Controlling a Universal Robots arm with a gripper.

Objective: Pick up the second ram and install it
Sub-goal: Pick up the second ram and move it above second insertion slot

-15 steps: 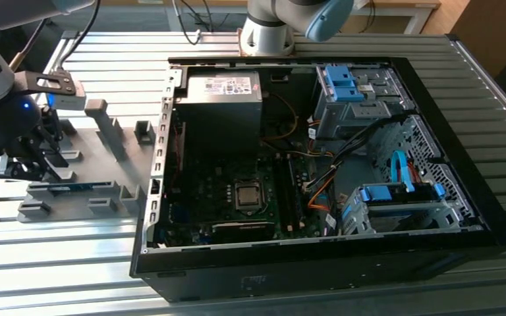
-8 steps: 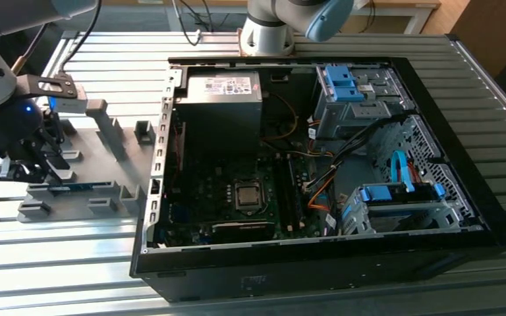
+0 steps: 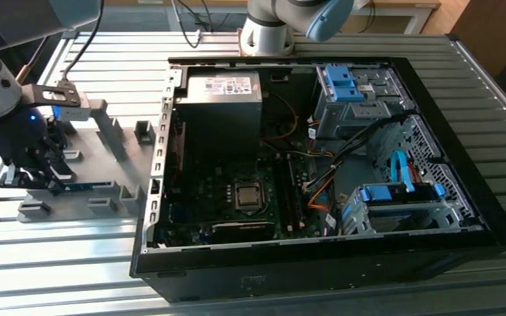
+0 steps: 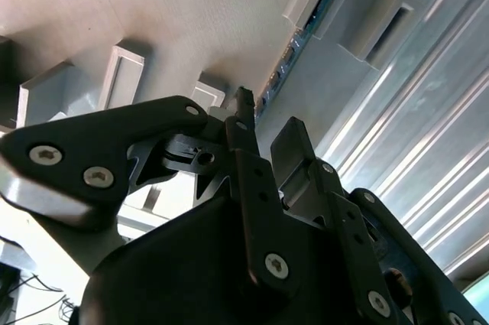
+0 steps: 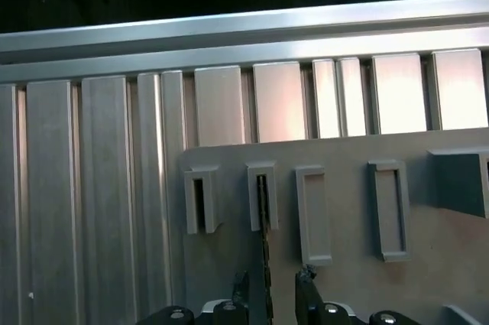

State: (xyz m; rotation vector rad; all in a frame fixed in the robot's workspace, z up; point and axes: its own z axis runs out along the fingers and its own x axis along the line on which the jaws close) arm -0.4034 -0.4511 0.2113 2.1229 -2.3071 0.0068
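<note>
The table (image 3: 51, 250) is bare ribbed metal, bright and streaked with glare. The slotted rack (image 3: 116, 141) on it looks like matt gray plastic, faintly grainy up close in the first wrist view. The gripper (image 4: 266, 122) is dull black with shiny steel screw heads. The second ram (image 5: 264, 248) is blue-green circuit board. The computer case (image 3: 323, 276) is matt black painted metal, with perforated bare steel inside. Its drive-bay clips (image 3: 341, 82) are glossy blue plastic.

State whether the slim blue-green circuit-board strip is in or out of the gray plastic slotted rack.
In: the strip stands on edge in a rack slot.
</note>
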